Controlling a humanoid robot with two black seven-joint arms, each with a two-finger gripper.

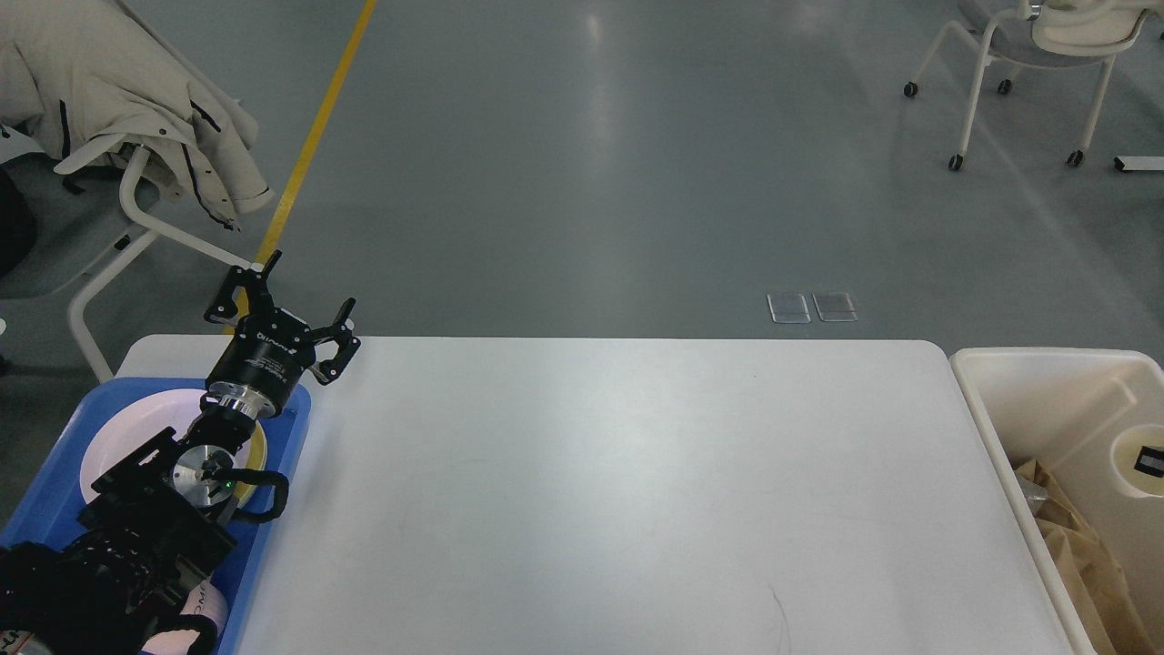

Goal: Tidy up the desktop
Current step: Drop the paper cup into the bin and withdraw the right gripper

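White desktop (637,491), left gripper (286,314) fingers spread above blue tray (55,509), cup (1141,459) in cream bin (1018,382)

No legible text, only blurred lettering on the left tool (286,314).

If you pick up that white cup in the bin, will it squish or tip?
The cup looks like thin paper, so probably light and easily squished. It sits upright in the bin, tall-looking with a wide mouth, so a nudge might tip it.

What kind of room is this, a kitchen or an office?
Probably a lab or workshop hall: a bare grey floor with a yellow line, wheeled chairs, and a plain white desktop beside a bin.
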